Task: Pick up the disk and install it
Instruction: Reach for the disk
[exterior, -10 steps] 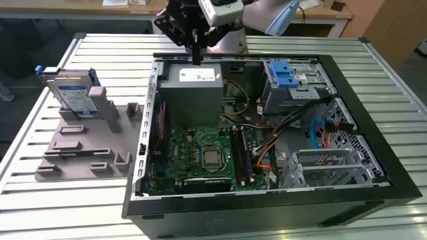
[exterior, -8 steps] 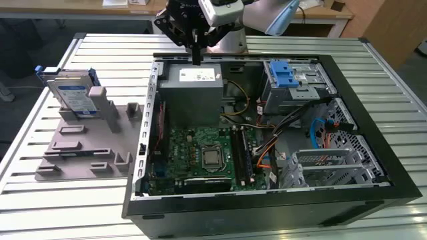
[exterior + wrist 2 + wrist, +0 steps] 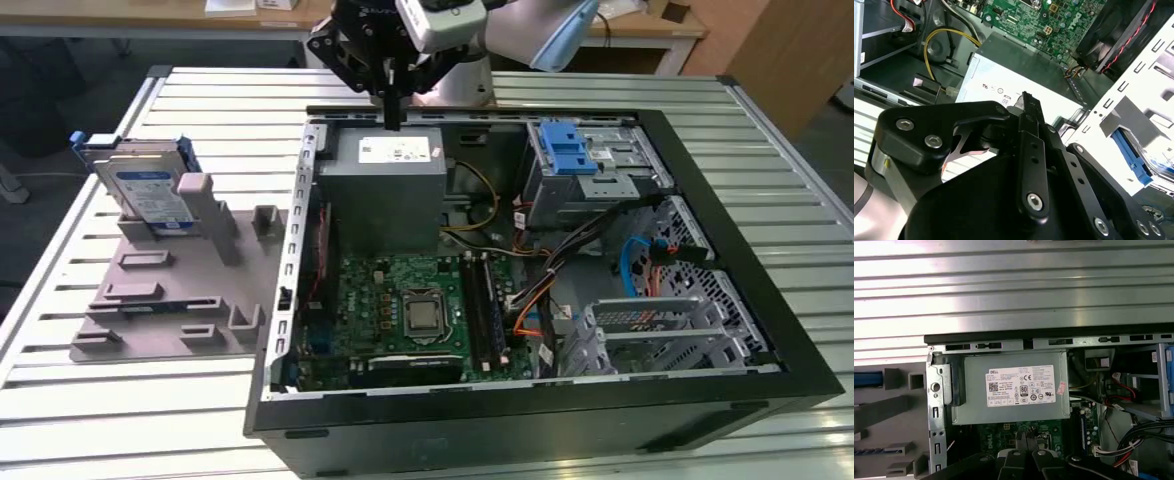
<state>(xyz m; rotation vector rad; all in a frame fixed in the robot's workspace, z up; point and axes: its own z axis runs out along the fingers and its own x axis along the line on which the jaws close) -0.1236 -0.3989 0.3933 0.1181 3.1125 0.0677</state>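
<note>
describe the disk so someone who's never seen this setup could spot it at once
Start at the open computer case, then look to the exterior view's left, to the grey fixture beside it. The disk stands on edge at the fixture's far end. It is flat and silver-grey, with a white and blue label and a blue bracket, and it sits outside the case.

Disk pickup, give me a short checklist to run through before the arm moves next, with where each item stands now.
1. Disk in place: ok, upright in the grey fixture, outside the case.
2. Tool empty: ok, it holds nothing.
3. Tool open for a grasp: not ok, it is shut.
4. Tool above the disk: not ok, it hangs over the grey metal box inside the case.
5. Cage bay free: cannot tell.
</note>
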